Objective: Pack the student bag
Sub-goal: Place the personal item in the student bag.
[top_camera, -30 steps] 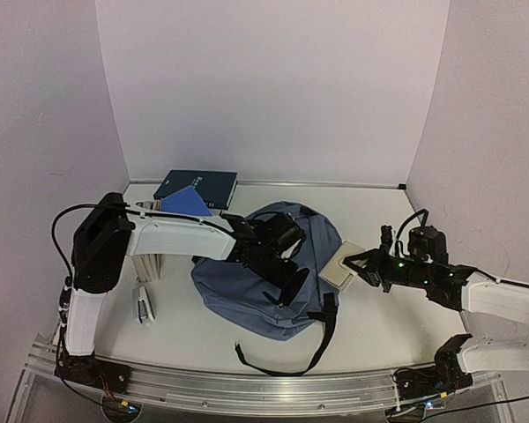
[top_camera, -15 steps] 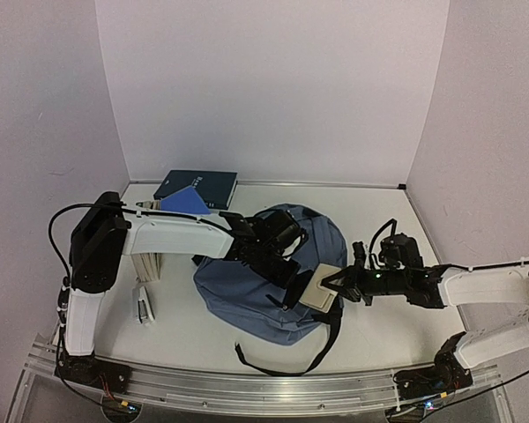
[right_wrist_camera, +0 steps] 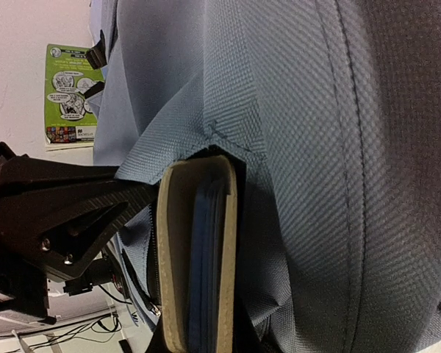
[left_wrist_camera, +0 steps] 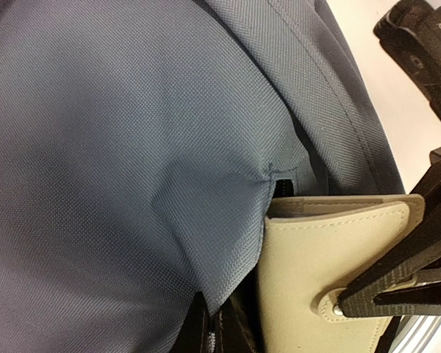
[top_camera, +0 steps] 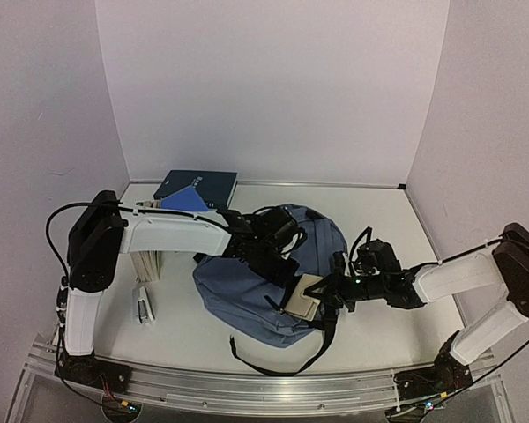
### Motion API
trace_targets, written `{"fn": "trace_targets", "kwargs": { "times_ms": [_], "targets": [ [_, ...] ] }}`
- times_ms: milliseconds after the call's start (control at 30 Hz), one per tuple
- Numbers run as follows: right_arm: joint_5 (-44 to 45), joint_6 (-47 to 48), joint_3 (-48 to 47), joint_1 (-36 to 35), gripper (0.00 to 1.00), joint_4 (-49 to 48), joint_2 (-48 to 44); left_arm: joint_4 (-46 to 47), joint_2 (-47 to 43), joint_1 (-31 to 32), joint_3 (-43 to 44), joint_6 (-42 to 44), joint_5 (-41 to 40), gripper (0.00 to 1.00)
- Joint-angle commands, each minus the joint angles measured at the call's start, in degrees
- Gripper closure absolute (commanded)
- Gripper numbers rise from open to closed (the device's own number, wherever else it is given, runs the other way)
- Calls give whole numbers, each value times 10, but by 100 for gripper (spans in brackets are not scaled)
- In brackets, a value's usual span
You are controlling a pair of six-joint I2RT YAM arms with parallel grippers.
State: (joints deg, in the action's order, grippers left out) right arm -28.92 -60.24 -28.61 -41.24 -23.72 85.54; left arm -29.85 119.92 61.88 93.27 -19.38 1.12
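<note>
The student bag (top_camera: 234,295) lies slumped in the centre of the top view, on the worktop (top_camera: 379,220), with its black straps trailing toward the bottom of the frame. At its right-hand side the zipper mouth gapes. A beige notebook (top_camera: 301,298) is part of the way into that mouth. In my left wrist view its leading edge sits under the lip of grey fabric, but most of the cover is outside.

My right end effector (top_camera: 324,293) is clamped on that notebook, one black finger flat against the cover. My left end effector (top_camera: 278,256) is pressed into the top of the bag just above the opening. The fabric puckers there as if lifted, but I cannot tell whether it is pinching or merely pushing.

I judge the packing barely begun, since this notebook is not yet seated. A dark navy book (top_camera: 198,185) and a blue book (top_camera: 187,203) wait at the upper left. A pale stack (top_camera: 147,264) stands at the left, and a green comic booklet (right_wrist_camera: 70,92) lies beyond the bag.
</note>
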Motion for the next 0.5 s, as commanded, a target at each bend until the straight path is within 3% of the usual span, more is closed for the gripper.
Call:
{"fn": "trace_targets", "kwargs": {
  "times_ms": [0,467],
  "targets": [
    [6,-26,-21,-11,100,-43,23,55,-59,4,14,-6,17,100],
    [-13,-33,-6,-32,100,-40,28,84,-56,-17,26,-50,21,100]
  ]
}}
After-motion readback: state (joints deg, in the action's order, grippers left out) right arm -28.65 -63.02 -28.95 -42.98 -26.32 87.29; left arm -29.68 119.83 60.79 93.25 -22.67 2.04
